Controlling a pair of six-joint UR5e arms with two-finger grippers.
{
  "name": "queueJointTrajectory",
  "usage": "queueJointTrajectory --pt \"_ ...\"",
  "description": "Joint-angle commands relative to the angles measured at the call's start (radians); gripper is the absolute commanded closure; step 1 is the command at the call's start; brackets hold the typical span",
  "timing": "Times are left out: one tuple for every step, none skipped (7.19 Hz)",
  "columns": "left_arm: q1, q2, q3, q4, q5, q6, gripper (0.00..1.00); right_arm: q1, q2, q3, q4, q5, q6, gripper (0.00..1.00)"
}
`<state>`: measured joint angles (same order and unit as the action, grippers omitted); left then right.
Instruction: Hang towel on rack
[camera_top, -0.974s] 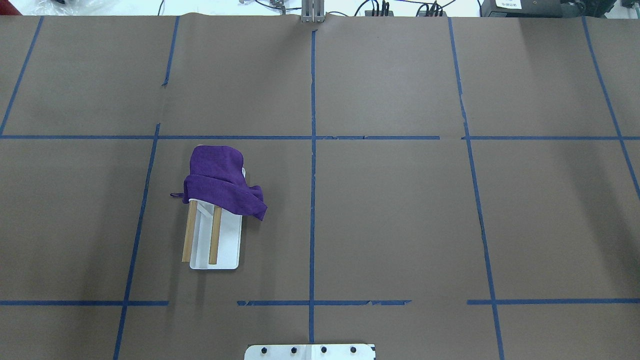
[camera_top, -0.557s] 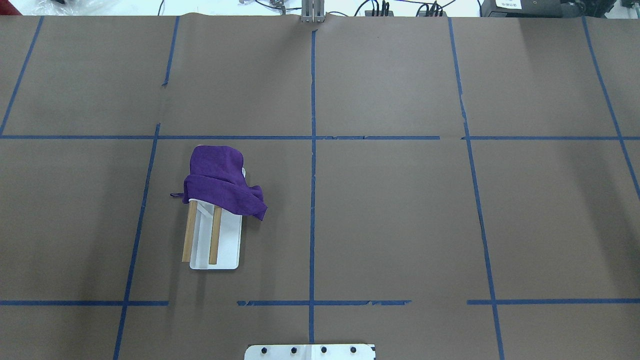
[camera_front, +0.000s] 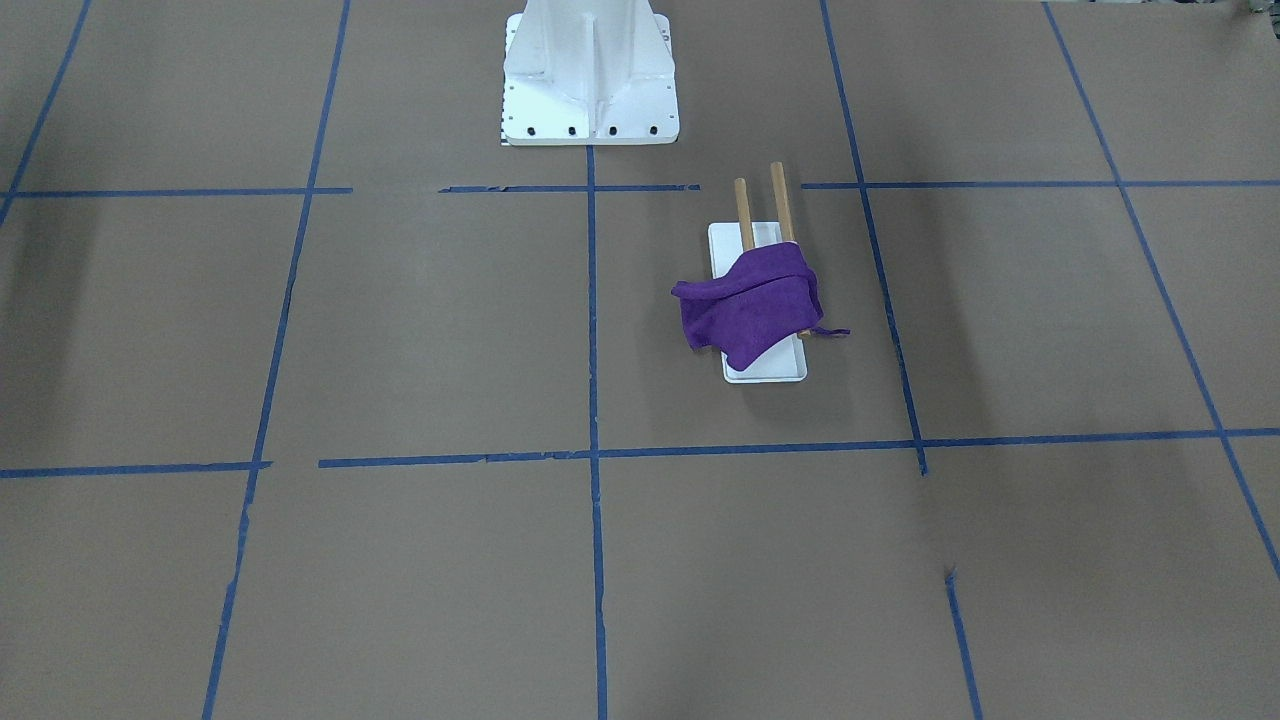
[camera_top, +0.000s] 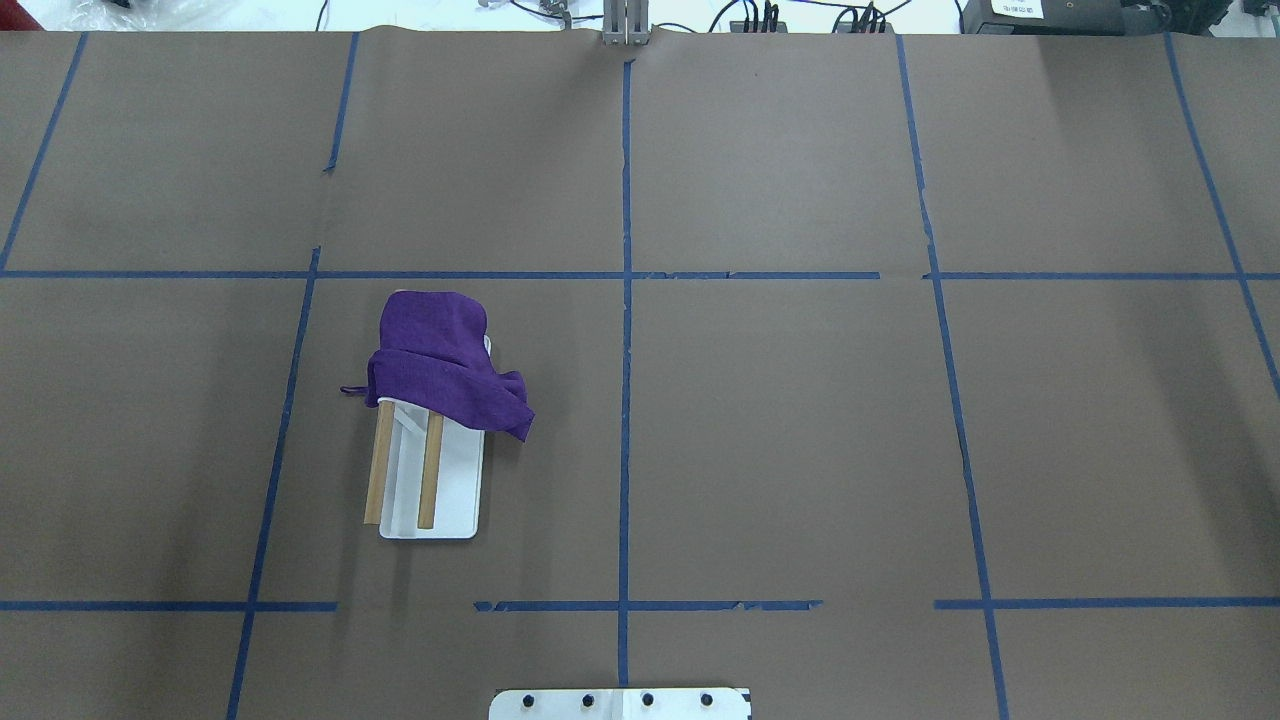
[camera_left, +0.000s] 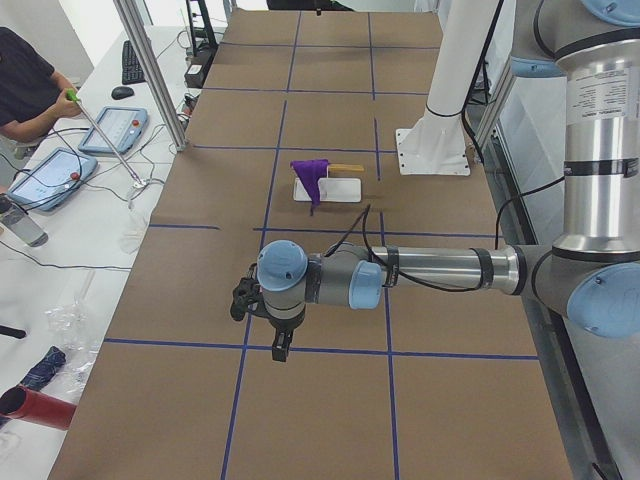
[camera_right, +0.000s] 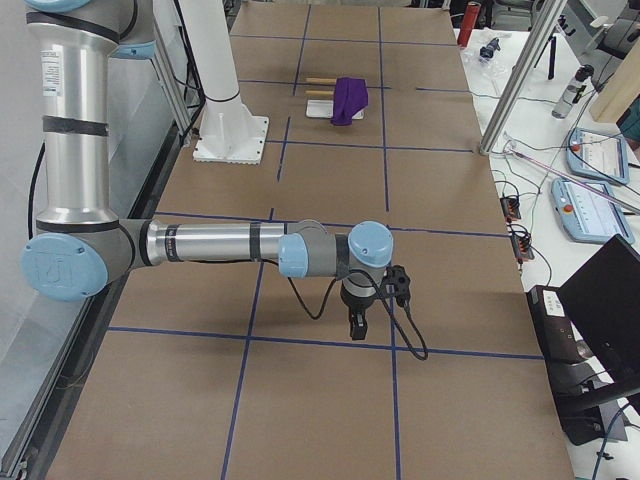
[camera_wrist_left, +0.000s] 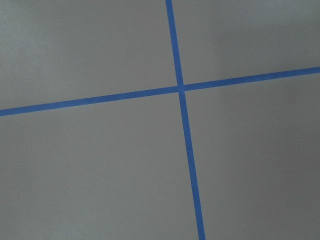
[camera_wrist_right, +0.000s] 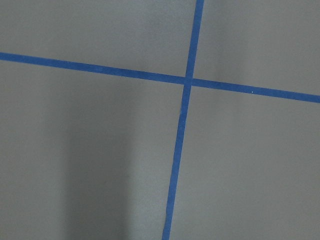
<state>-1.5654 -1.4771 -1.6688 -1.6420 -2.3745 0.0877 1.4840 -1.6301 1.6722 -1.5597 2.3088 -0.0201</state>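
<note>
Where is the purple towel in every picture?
Exterior front-facing: the towel is right of centre, a bit above the middle.
Overhead exterior: the towel is left of centre, at about mid height.
Exterior left: the towel is in the upper middle, far down the table.
Exterior right: the towel is near the top, about centre.
Left wrist-mounted: not in it.
Right wrist-mounted: not in it.
Landmark: the rack it hangs on, seen in the same four views.

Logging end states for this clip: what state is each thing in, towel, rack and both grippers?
Towel: draped over both dowels, at the rack's end away from the robot.
Rack: upright on the table, its nearer half bare.
Left gripper: away from the rack; jaws open or shut, cannot tell.
Right gripper: likewise away; jaws cannot tell.
</note>
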Motion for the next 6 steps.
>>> queueJointTrajectory --pt "0.025 -0.003 -0.005 0.022 0.0 0.0 0.0 -0.005 -0.02 -0.014 0.03 -0.009 0.014 0.0" --pt "0.025 -0.003 -0.008 0.024 0.0 0.0 0.0 -0.005 -0.02 -0.014 0.03 -0.008 0.019 0.0" --pt "0.025 -0.006 -0.025 0.08 0.0 0.001 0.0 -0.005 -0.02 -0.012 0.032 -0.006 0.02 0.0" --pt "0.025 -0.024 -0.043 0.147 0.003 0.003 0.0 -0.005 -0.02 -0.012 0.032 -0.006 0.02 0.0" --pt "0.024 -0.025 -0.037 0.158 0.009 0.009 0.0 -0.005 -0.02 -0.012 0.032 -0.006 0.02 0.0" --pt "0.024 -0.023 -0.043 0.159 0.009 0.01 0.0 -0.005 -0.02 -0.012 0.032 -0.006 0.02 0.0"
